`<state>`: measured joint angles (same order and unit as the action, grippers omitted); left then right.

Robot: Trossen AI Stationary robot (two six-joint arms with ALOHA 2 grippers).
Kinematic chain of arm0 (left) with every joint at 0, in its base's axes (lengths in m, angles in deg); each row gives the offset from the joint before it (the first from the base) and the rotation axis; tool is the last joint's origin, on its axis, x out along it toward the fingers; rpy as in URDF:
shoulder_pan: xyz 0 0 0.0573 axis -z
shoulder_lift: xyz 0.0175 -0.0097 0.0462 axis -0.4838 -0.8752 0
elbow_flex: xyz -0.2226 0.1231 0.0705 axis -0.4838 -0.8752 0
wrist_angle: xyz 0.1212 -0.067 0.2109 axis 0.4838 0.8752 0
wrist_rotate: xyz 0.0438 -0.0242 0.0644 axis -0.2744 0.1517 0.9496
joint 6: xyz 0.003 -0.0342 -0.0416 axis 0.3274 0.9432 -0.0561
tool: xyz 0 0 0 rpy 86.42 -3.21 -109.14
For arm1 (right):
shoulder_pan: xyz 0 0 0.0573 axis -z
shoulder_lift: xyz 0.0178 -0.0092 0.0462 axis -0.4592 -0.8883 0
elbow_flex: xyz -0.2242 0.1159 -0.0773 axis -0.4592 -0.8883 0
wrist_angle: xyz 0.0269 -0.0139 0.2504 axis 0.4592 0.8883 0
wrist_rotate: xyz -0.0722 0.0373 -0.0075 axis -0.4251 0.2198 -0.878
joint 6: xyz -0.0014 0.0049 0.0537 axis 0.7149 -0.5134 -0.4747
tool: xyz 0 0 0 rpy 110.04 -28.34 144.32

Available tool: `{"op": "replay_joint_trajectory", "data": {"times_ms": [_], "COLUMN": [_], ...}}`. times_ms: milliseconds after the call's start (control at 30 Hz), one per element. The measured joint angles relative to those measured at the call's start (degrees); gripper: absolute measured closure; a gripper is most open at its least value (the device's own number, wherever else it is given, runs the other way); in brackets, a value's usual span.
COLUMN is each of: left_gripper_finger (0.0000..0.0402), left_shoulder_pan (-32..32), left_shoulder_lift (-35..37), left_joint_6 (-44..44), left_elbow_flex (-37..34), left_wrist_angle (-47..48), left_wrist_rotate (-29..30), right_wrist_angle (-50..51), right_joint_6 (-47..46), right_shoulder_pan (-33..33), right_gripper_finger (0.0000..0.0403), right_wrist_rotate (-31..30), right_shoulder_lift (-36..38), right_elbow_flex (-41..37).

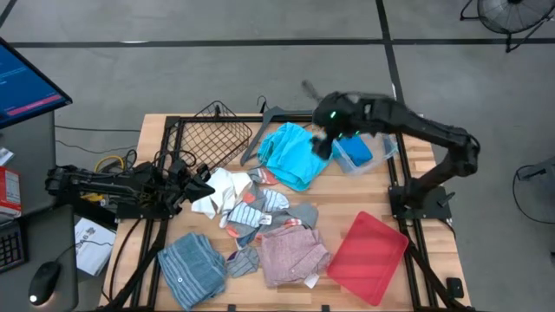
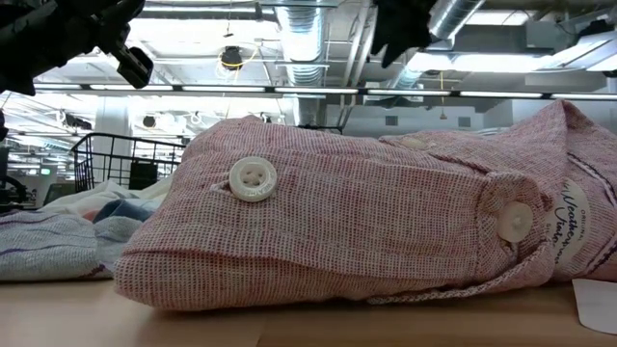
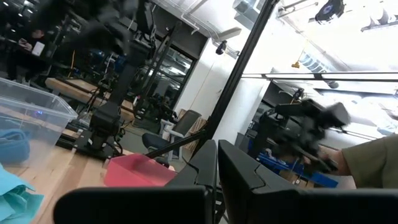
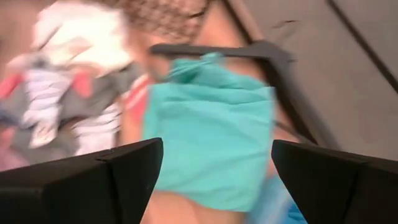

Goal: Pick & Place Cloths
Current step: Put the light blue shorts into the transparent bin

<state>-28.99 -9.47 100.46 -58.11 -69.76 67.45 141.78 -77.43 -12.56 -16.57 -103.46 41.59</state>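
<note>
Wooden worktop [image 1: 347,212] holds most cloths [image 1: 260,217]; one blue in bin [image 1: 381,156]. Right gripper [image 1: 323,130] fingers apart, left gripper [image 1: 201,184] together.

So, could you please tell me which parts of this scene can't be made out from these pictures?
- High view: the right end effector is motion-blurred above the turquoise cloth.
- High view: the clear bin is half covered by the right arm; only a royal blue cloth shows.
- Low view: the pink checked cloth blocks most of the table.
- Right wrist view: the cloth pile is smeared.
</note>
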Motion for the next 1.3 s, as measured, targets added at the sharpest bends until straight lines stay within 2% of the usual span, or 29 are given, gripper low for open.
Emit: {"op": "replay_joint_trajectory", "data": {"times_ms": [233, 400, 533, 667, 900, 1100, 1300], "left_gripper_finger": [0.0400, 0.0400, 0.0400, 0.0400, 0.0400, 0.0400, 0.0400], "left_shoulder_pan": [0.0, 0.0, 0.0, 0.0, 0.0, 0.0, 0.0], "left_shoulder_lift": [0.0, 0.0, 0.0, 0.0, 0.0, 0.0, 0.0], "left_joint_6": [0.0, 0.0, 0.0, 0.0, 0.0, 0.0, 0.0], "left_elbow_flex": [0.0, 0.0, 0.0, 0.0, 0.0, 0.0, 0.0], "left_wrist_angle": [0.0, 0.0, 0.0, 0.0, 0.0, 0.0, 0.0], "left_wrist_rotate": [0.0, 0.0, 0.0, 0.0, 0.0, 0.0, 0.0], "right_wrist_angle": [-0.4, -0.4, 0.9, 3.6, 5.6, 6.4, 6.5], "right_joint_6": [-1.5, 0.8, 8.0, 20.0, 37.5, 44.7, 47.0], "right_shoulder_pan": [-11.5, -13.0, -11.4, -8.6, -0.9, 4.0, 6.2], "right_gripper_finger": [0.0106, 0.0106, 0.0106, 0.0106, 0.0106, 0.0106, 0.0106], "right_wrist_rotate": [0.2, 0.1, 0.1, -0.5, -1.3, -1.1, -0.7], "right_shoulder_lift": [-8.9, -16.5, -22.9, -28.1, -34.9, -39.7, -44.7], "right_elbow_flex": [3.5, 5.7, 10.8, 18.3, 28.2, 30.2, 30.2]}}
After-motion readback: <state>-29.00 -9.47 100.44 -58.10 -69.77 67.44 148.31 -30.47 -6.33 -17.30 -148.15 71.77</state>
